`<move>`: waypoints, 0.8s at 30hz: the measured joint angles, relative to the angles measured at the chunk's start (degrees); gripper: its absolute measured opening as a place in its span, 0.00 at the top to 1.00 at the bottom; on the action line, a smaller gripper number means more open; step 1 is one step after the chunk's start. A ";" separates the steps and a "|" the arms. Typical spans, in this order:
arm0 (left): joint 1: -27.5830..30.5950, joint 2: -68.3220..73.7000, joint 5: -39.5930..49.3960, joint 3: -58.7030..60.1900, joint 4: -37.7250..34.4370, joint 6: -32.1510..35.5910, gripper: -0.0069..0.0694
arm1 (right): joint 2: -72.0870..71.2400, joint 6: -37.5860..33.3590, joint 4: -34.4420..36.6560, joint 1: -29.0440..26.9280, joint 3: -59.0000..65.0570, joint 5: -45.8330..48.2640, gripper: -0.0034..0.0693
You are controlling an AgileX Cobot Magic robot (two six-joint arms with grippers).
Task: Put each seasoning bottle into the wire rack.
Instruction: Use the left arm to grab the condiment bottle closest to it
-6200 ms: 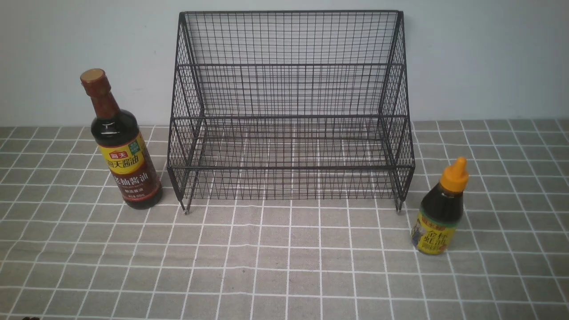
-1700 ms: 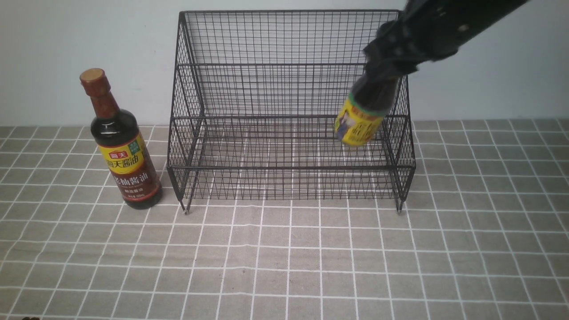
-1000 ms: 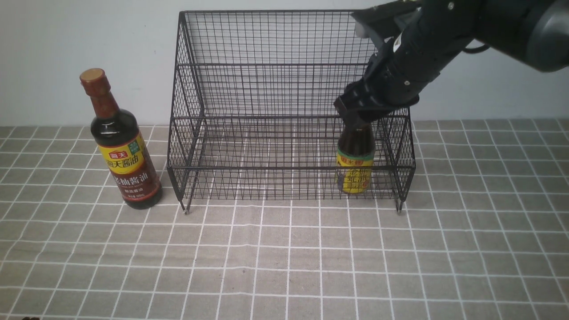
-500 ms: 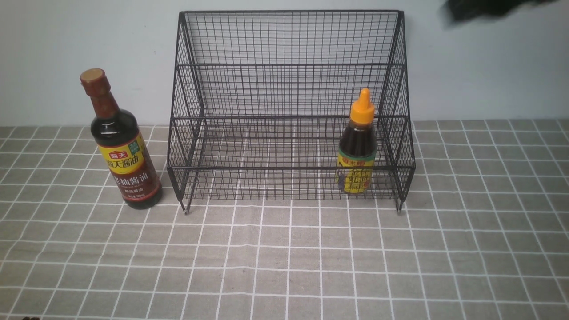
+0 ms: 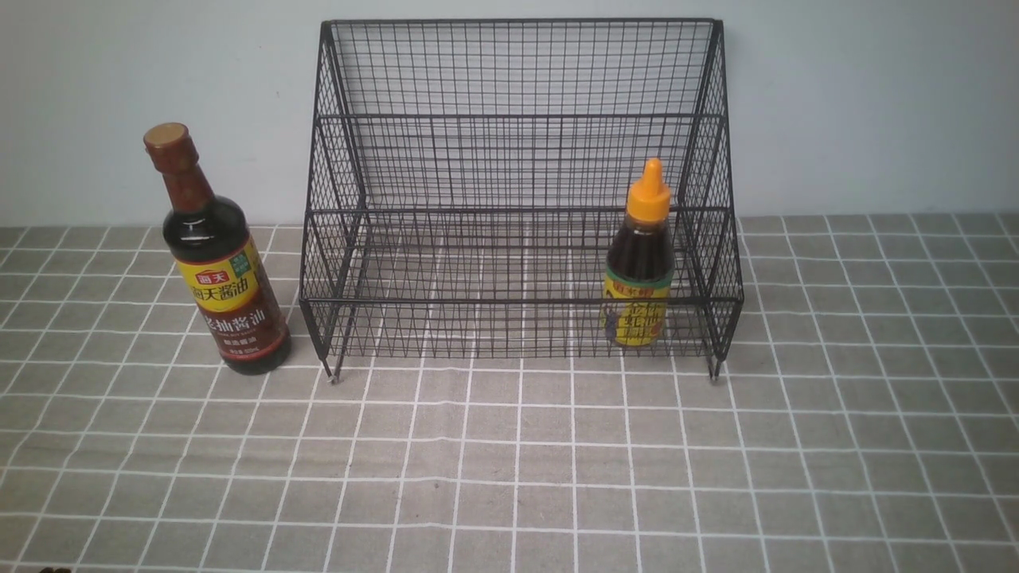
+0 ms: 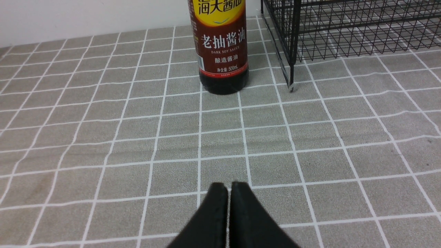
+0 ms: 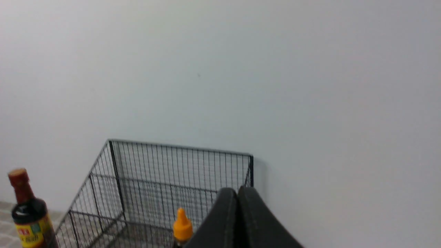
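Observation:
The short squat bottle (image 5: 638, 263) with the orange nozzle cap stands upright inside the black wire rack (image 5: 517, 159), on its lower shelf at the right end; its cap shows in the right wrist view (image 7: 182, 225). The tall bottle (image 5: 215, 263) with the brown neck wrap stands on the cloth left of the rack, and shows in the left wrist view (image 6: 222, 48) and the right wrist view (image 7: 29, 213). My left gripper (image 6: 229, 186) is shut and empty, low over the cloth, short of the tall bottle. My right gripper (image 7: 237, 190) is shut and empty, raised high. Neither arm shows in the front view.
A grey tablecloth (image 5: 517, 461) with a white grid covers the table. A plain pale wall (image 5: 876, 103) stands right behind the rack. The rack's front left foot (image 6: 291, 88) stands close beside the tall bottle.
My right gripper lowered the short bottle into the rack, let go, and rose up and out of the front view. The tall bottle has not moved.

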 joint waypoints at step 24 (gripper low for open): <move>0.00 0.00 0.00 0.00 0.00 0.00 0.92 | -16.05 4.19 1.01 0.00 27.33 -21.68 0.97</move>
